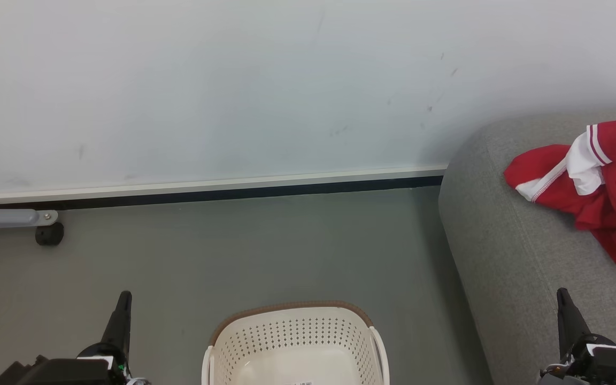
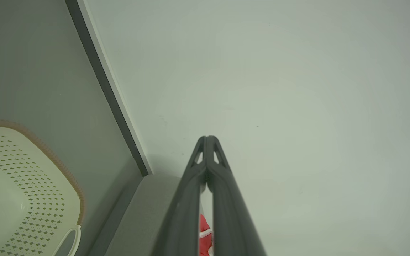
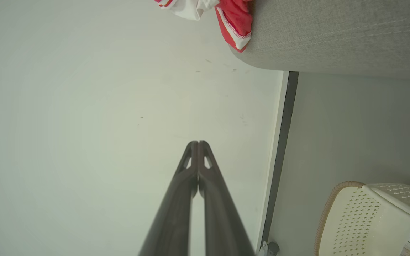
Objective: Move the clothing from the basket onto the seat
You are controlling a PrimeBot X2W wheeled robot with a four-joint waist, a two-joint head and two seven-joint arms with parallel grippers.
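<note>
Left end effector, right end effector closed, empty. Clothing on seat; basket on floor; caster leftward.

Wall pale, plain, faint scuff marks. Baseboard: white strip over dark band. Floor grey, smooth. Grey metal leg with black caster far left, by baseboard.
</note>
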